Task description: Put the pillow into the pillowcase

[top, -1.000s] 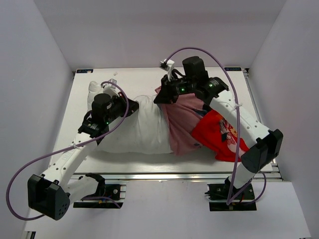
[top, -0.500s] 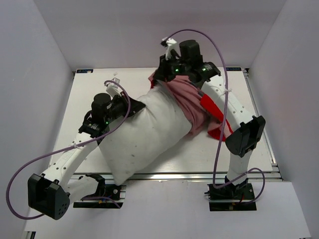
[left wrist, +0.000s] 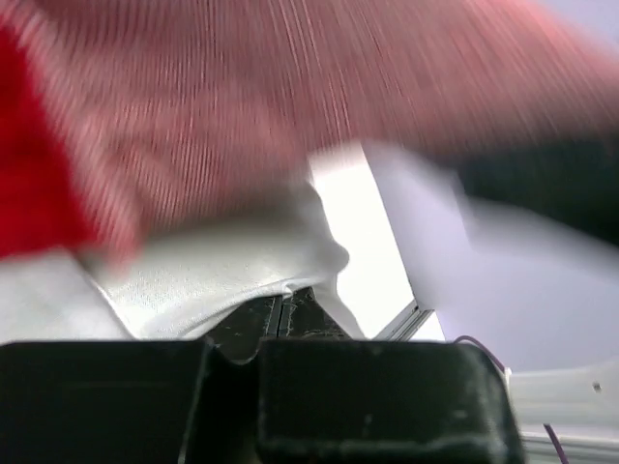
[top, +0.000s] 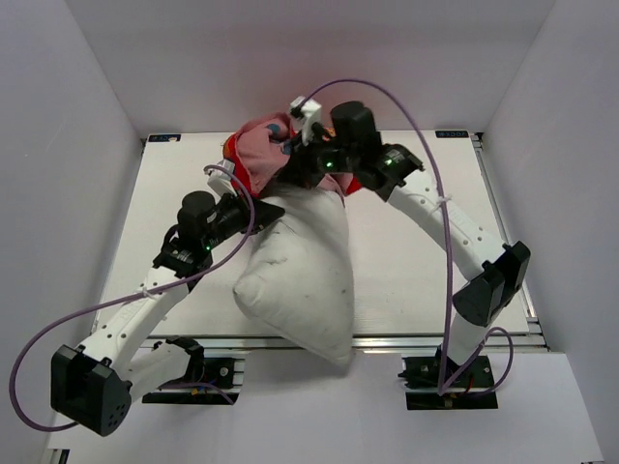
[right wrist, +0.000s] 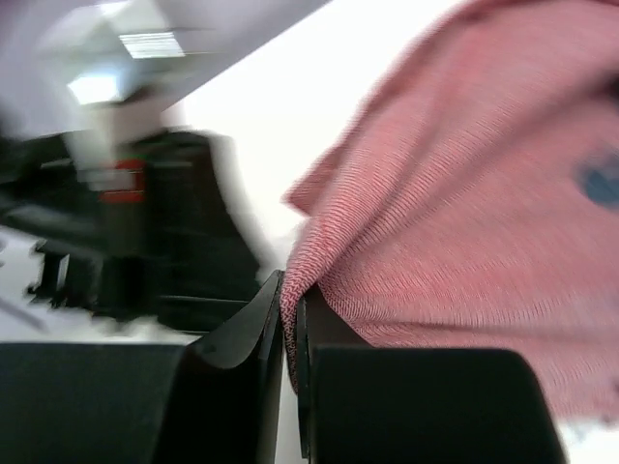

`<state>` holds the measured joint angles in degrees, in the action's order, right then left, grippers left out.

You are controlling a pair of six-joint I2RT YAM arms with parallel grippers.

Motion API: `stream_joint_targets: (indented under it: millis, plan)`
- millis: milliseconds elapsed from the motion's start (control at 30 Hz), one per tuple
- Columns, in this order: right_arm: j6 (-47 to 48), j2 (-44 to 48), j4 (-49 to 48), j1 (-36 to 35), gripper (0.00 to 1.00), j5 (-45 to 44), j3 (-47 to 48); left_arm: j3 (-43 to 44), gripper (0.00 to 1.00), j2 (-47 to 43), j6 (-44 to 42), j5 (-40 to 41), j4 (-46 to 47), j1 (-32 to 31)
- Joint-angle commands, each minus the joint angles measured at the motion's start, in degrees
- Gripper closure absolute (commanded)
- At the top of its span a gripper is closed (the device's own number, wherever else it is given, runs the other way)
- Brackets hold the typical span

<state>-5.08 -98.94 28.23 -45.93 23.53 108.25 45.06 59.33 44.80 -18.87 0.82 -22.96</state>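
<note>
The pillow (top: 300, 271) is held up slantwise over the table (top: 435, 242). One end sits up near the middle of the far half. The other reaches down to the near edge, where its lower corner hangs out past the rail. The pillowcase (top: 253, 150) is bunched in a heap near the far edge, left of centre. It shows mostly its faded pink side, with a strip of red along its left. The heap overlaps the pillow's top end, but whether that end is inside the cover or only beneath it cannot be told.

The left claw (top: 269, 208) sits at the pillow's upper left corner. In the left wrist view it (left wrist: 287, 302) is closed tight, with a fold of the white pillow (left wrist: 184, 285) pinched between its jaws. Above it the pillowcase (left wrist: 242, 106) fills the view as a pink and red blur, lying over the top of the pillow.

The right claw (top: 296, 162) is at the right side of the heap, just above the pillow's top end, with its arm arching in from the right. In the right wrist view it (right wrist: 290, 290) is closed, its jaws nearly touching, and it grips an edge of the pillowcase (right wrist: 464, 213). The pink ribbed cloth spreads up and to the right from the jaws, with a blue patch at the right border. A dark shape to the left is too blurred to name.
</note>
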Motion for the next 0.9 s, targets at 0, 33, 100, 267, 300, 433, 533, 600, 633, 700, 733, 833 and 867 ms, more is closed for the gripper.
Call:
stream_joint_targets:
  millis: [0,33,100,267,300,433,533,600,633,700,733,833,867]
  plan:
    - [-5.98,0.85,-3.35,7.49,1.00,4.07,-0.56,0.56,1.00,-3.16,-2.08,3.67,6.66,0.11]
    - [-6.17,1.20,-4.05,8.05,1.00,4.16,-2.06,0.99,1.00,-3.95,-2.69,3.76,5.96,0.11]
    - [-5.99,2.60,-3.79,7.70,1.00,5.38,-4.44,2.31,1.00,-4.75,-4.97,5.16,3.15,0.11]
    - [-4.51,7.70,-4.93,3.49,1.00,8.73,-8.57,3.63,1.00,-6.42,-7.18,9.90,-0.56,2.30]
    - [-4.24,9.10,-5.11,2.79,1.00,8.64,-9.62,3.63,1.00,-6.42,-7.00,10.78,-0.56,2.74]
    - [-6.69,10.16,-6.08,1.12,1.00,11.89,-9.03,4.25,1.00,-4.06,-6.21,11.76,1.11,3.19]
    - [-8.45,9.47,-7.13,-2.57,1.00,12.68,-4.04,3.90,1.00,-0.80,-4.46,10.09,4.62,3.27]
    - [-10.11,7.98,-7.57,-4.24,1.00,12.68,-1.04,2.76,1.00,0.08,-2.88,9.82,7.25,3.19]
    - [-10.47,7.36,-7.66,-4.25,1.00,12.07,1.24,2.32,1.00,0.08,-2.35,9.65,7.96,3.19]
    - [-10.39,5.51,-7.58,-4.25,1.00,10.84,3.02,1.53,1.00,-0.09,-1.21,9.30,9.28,3.19]
    - [-10.65,4.90,-7.57,-4.25,1.00,10.49,3.46,0.65,1.00,-0.18,-0.85,9.21,9.72,3.19]
    - [-9.61,2.96,-8.01,-4.78,1.00,8.92,3.64,-1.37,1.00,-0.62,0.73,9.03,11.48,3.19]
    - [-8.20,1.83,-7.75,-5.22,1.00,7.60,2.07,-2.16,1.00,-0.71,2.04,8.86,12.88,3.10]
